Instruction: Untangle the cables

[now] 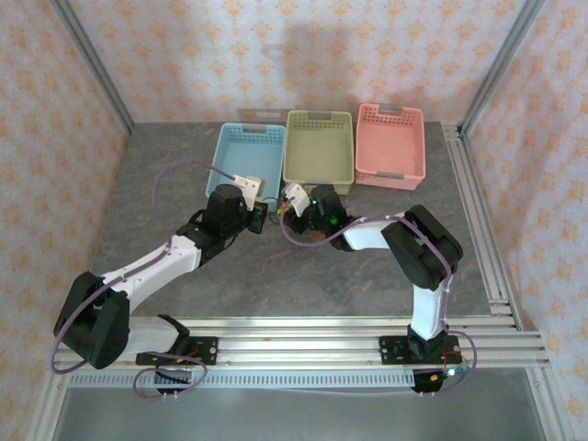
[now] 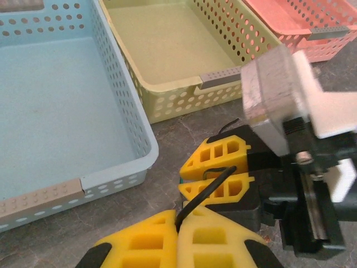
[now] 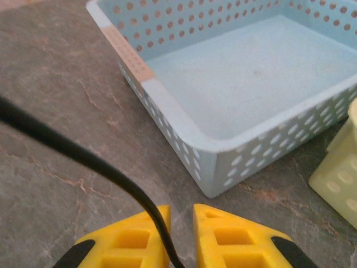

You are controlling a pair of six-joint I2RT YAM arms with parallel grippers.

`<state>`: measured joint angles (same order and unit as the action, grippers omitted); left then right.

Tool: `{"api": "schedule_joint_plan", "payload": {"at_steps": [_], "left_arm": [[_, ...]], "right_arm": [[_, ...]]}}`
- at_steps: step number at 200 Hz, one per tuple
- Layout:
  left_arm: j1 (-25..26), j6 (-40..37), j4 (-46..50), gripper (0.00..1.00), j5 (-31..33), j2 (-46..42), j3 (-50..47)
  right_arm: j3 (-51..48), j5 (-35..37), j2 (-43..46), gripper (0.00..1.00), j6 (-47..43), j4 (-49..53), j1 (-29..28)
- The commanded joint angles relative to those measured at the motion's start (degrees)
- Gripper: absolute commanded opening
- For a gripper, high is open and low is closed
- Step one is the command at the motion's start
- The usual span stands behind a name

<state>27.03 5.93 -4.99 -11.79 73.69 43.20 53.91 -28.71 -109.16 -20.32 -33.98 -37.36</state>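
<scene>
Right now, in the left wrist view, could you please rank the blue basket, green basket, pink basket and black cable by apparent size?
1. blue basket, though it lies nearest the camera, so its lead over green is unsure.
2. green basket.
3. pink basket, cut off by the frame.
4. black cable.

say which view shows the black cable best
Left wrist: the cable runs sharp from the shut left hand to the right hand. Right wrist shows a blurred stretch reaching that hand; top view, too small to tell.
</scene>
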Motion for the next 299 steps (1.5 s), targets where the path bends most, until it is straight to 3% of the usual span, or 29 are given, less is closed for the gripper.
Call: {"api": "schedule_joint_plan", "payload": {"at_steps": [1, 52, 90, 174, 229, 299], "left_arm": [[0.55, -0.59, -2.87, 0.00, -1.16, -1.46, -0.50], [1.15, 0.81, -0.75, 0.00, -8.12, -1.90, 2.30], [4.91, 0.59, 8.85, 0.00, -6.30, -8.69, 5.85], [5.19, 9.92, 20.21, 0.00, -9.89, -21.09, 9.59], [5.14, 10.50, 30.57, 0.00, -8.22, -28.84, 21.67], [5.14, 8.82, 38.80, 0.00, -0.40, -34.11, 34.40]], "right_arm": [[1.29, 2.87, -0.20, 0.18, -1.40, 1.46, -0.34], [1.37, 4.04, 0.00, 0.16, -1.77, 2.49, -0.35], [2.06, 3.69, -0.26, 0.14, -1.65, 3.19, -0.34], [2.25, 4.23, -0.28, 0.12, -1.64, 3.57, -0.35], [2.51, 4.27, -0.41, 0.12, -1.68, 3.91, -0.34], [2.76, 4.28, -0.48, 0.13, -1.50, 4.26, -0.35]]}}
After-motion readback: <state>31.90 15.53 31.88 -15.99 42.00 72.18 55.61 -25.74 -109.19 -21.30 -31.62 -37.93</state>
